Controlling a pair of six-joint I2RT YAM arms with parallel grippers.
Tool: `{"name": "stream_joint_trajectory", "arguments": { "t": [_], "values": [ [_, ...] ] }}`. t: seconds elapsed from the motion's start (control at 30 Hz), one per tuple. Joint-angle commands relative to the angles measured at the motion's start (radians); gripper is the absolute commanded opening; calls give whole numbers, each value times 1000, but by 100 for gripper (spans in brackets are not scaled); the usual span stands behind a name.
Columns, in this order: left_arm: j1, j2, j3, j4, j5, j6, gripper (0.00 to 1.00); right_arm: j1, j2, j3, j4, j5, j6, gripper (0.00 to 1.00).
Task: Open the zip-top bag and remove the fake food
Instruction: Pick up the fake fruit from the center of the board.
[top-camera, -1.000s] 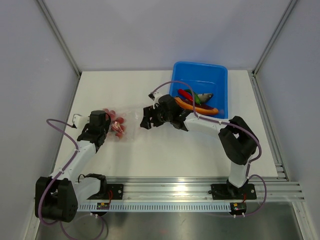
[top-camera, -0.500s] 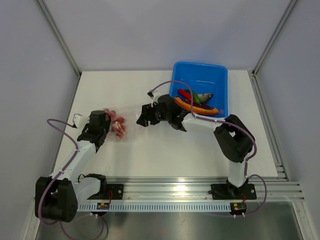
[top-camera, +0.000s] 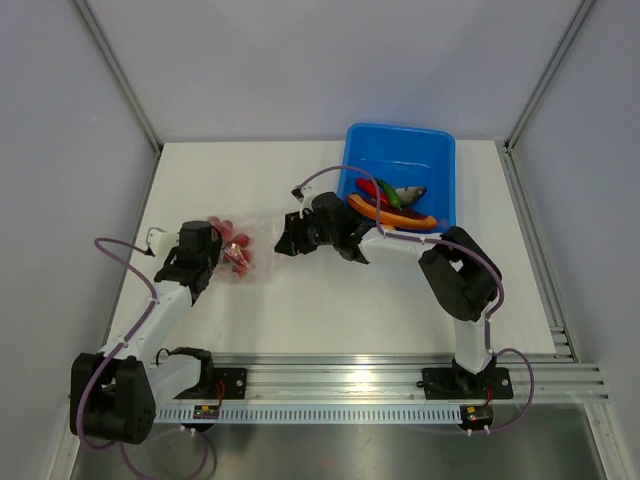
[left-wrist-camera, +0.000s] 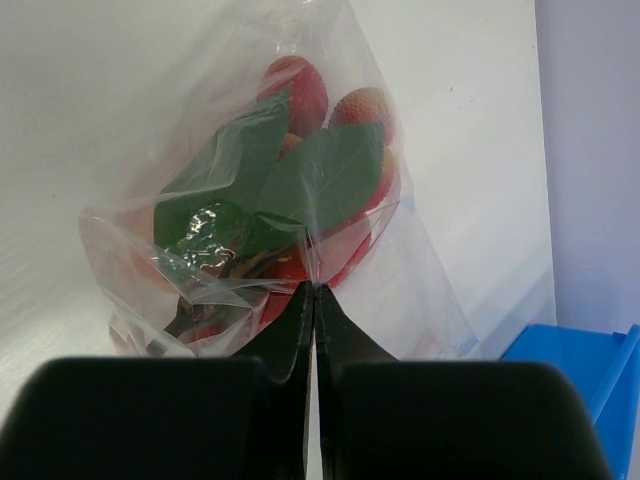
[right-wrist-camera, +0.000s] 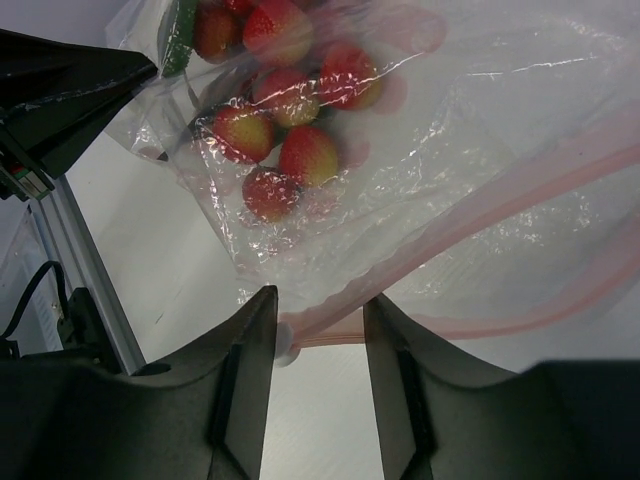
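The clear zip-top bag lies between my two grippers with a red fruit bunch and green leaves inside. My left gripper is shut on a fold of the bag's plastic next to the red fruit. My right gripper is open. Its jaws straddle the end of the pink zipper strip, where a small white slider rests against the left finger. The red fruit shows through the bag beyond it.
A blue tub stands at the back right and holds a grey fish, a green cucumber, a red pepper and an orange piece. The tub's corner shows in the left wrist view. Grey walls enclose the table.
My right gripper has moved a little left onto the bag's zipper end. My left gripper and the bag have stayed put.
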Motion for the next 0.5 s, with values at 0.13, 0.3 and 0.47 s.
{"name": "stream_joint_trajectory", "arguments": {
  "t": [0.13, 0.3, 0.47],
  "values": [
    [-4, 12, -9, 51, 21, -19, 1, 14, -7, 38, 38, -51, 9, 32],
    [4, 24, -8, 43, 19, -29, 1, 14, -50, -1, 52, -61, -10, 13],
    [22, 16, -11, 25, 6, -35, 1, 14, -90, -42, 78, -64, -20, 0]
  ]
}}
